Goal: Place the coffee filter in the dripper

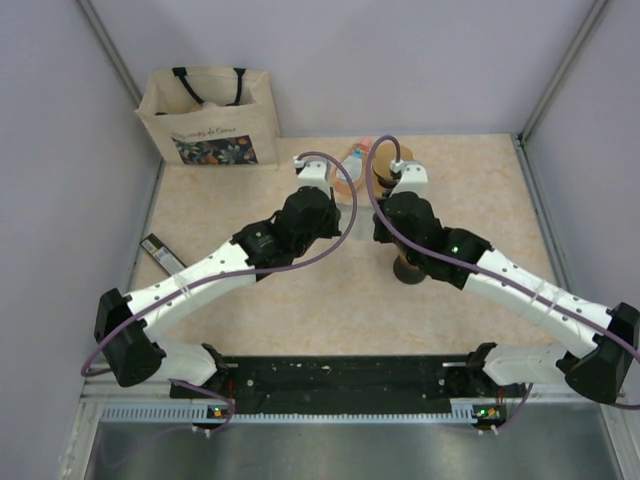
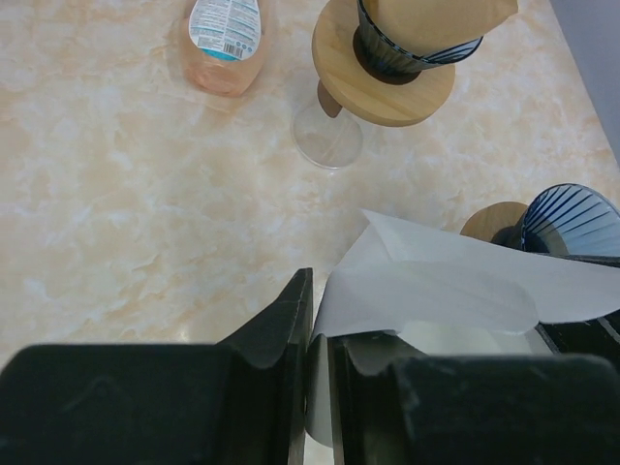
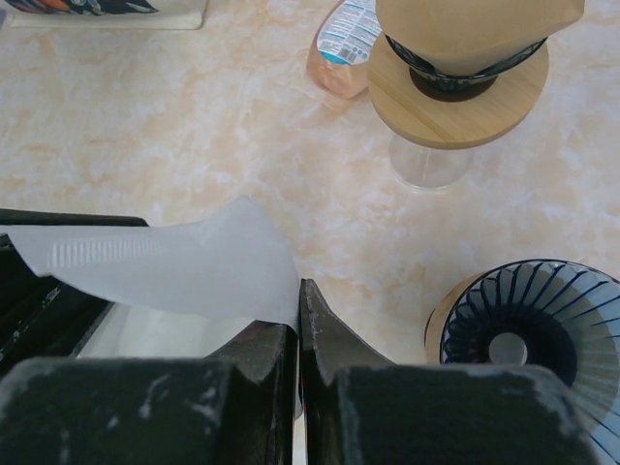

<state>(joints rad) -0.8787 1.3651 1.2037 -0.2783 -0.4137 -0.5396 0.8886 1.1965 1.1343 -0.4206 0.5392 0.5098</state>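
Observation:
A white paper coffee filter (image 2: 436,286) hangs above the table between both grippers; it also shows in the right wrist view (image 3: 174,262). My left gripper (image 2: 315,310) is shut on its left edge. My right gripper (image 3: 300,300) is shut on its other edge. The blue ribbed glass dripper (image 3: 528,329) on a wooden base stands empty on the table, just right of the filter, and shows in the left wrist view (image 2: 567,218). In the top view both grippers meet mid-table, the dripper (image 1: 408,268) is mostly hidden under the right arm, and the filter shows as a pale sheet between the grippers.
A second dripper holding a brown filter (image 3: 465,34) sits on a wooden stand with a glass foot, farther back (image 2: 387,68). A pink bottle (image 2: 225,44) lies beside it. A tote bag (image 1: 208,118) stands back left. A small black item (image 1: 160,252) lies at the left edge.

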